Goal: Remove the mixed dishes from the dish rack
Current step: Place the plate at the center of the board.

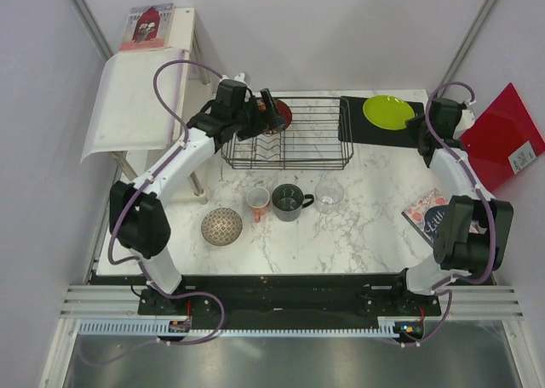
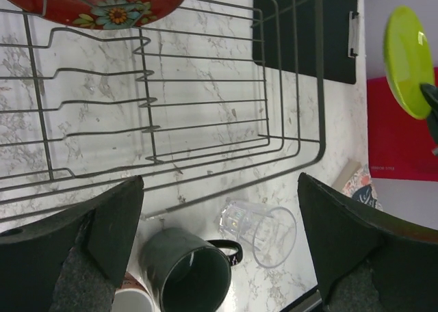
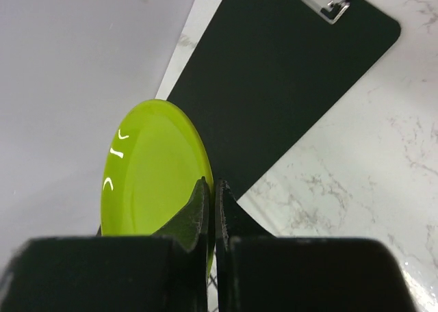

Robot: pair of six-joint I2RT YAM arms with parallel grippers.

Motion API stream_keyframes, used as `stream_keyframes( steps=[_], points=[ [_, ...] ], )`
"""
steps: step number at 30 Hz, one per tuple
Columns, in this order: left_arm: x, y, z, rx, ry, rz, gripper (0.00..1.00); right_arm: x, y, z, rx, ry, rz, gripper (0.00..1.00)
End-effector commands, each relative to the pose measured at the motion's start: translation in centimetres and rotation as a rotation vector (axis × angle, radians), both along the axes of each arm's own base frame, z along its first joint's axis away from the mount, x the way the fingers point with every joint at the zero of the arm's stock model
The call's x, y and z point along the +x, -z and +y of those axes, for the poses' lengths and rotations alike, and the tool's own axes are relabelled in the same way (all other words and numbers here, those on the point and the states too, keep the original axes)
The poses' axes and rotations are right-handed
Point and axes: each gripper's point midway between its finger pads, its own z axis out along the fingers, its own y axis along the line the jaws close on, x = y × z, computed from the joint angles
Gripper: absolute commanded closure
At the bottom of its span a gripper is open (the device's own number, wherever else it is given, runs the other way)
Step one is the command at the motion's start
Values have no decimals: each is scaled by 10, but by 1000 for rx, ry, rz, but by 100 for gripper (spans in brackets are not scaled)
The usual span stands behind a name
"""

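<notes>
The dish rack stands at the table's back middle. A dark red patterned bowl leans in its left end, and my left gripper hovers open beside it. In the left wrist view, bare rack wires run ahead of the wide jaws, with the red bowl at the top. My right gripper is shut on the rim of the lime-green plate, held on edge over a black clipboard. An orange-red cup, dark grey mug, clear glass and small patterned bowl stand on the marble.
A white shelf stand rises at the back left. A red board leans at the far right, and a patterned booklet lies by the right arm. The clipboard touches the rack's right end.
</notes>
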Motion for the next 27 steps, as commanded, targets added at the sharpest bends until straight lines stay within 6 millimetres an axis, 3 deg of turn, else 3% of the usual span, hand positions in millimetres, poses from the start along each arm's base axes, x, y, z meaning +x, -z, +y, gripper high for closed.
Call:
stream_keyframes(
  steps=[1,2,4,6,7,8,10,11,12,15,18,19,21,27],
  points=[
    [-21,-69,-1,-126,19,-173,1,26,-29,-31,34,129,-124,100],
    [-27,-66,0,-132,27,-167,1,27,-23,-35,35,144,-113,100],
    [-42,-83,-1,-168,44,-192,1,33,0,-40,30,162,-67,100],
    [-59,-82,-4,-184,74,-186,1,42,17,-44,46,196,-54,100],
    [-74,-98,-4,-212,87,-218,1,45,23,-45,43,195,-42,100],
    [-82,-90,-5,-218,90,-207,1,52,21,-48,15,186,-41,100],
    [-105,-105,-10,-261,125,-244,1,59,37,-53,-18,195,0,100],
    [-112,-98,-13,-263,137,-245,1,65,36,-53,-31,195,1,100],
    [-119,-97,-16,-263,152,-248,1,68,48,-54,-41,192,26,100],
    [-143,-85,-35,-225,254,-239,1,74,60,-56,-70,185,54,100],
    [-150,-67,-40,-220,283,-160,1,72,79,-57,-127,169,123,100],
    [-151,-62,-41,-217,283,-145,1,75,77,-59,-146,173,134,100],
    [-154,-58,-41,-220,281,-131,1,73,101,-60,-168,152,214,100],
    [-160,-46,-39,-197,277,-120,1,72,126,-61,-182,139,277,100]
  ],
)
